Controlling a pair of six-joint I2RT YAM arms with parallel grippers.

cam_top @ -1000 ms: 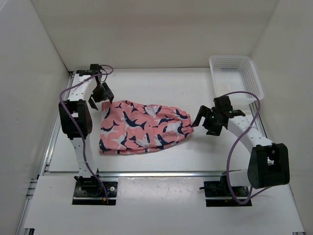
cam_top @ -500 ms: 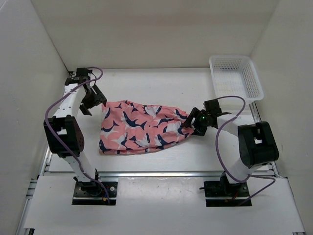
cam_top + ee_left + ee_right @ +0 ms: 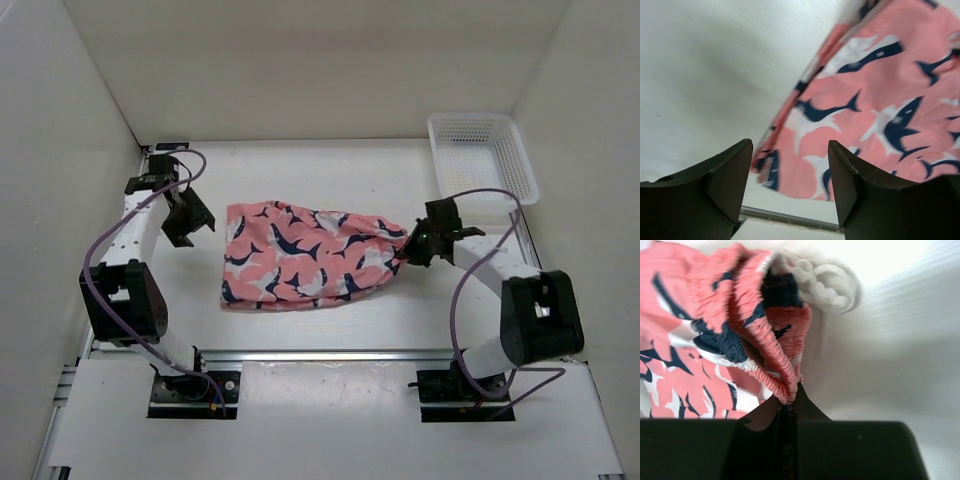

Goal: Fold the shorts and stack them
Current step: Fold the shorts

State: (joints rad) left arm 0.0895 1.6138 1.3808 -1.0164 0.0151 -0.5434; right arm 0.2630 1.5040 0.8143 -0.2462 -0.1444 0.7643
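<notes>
Fabric this thin and soft has almost no stiffness. The shorts [image 3: 305, 255], pink with navy-and-white sharks, lie rumpled but roughly flat in the middle of the table [image 3: 330, 170], well apart from the basket [image 3: 482, 160] in the far right corner. They look light enough to lift or drag by a single pinch. The right gripper [image 3: 408, 248] is clenched on their right end. Its wrist view shows the gathered elastic waistband [image 3: 775, 365] bunched into ridges and nipped between the closed fingers, with the white drawstring [image 3: 825, 285] looped loose just beyond. That elastic edge is probably the best place to take hold, since it is thicker and ribbed and so less likely to slide out than a single layer of the smooth leg cloth. A one-point grip will let the rest sag and twist, though, so a second hold on the opposite end seems needed to keep the layers square for a fold. The left gripper [image 3: 190, 215] has its fingers spread with nothing between them, and it hangs over bare table just beside the shorts' left edge, not touching it. The hem there lies flat against the surface, so a pinch would likely have to press down and scoop to catch both layers. The dangling drawstring could snag or get folded in crooked.
</notes>
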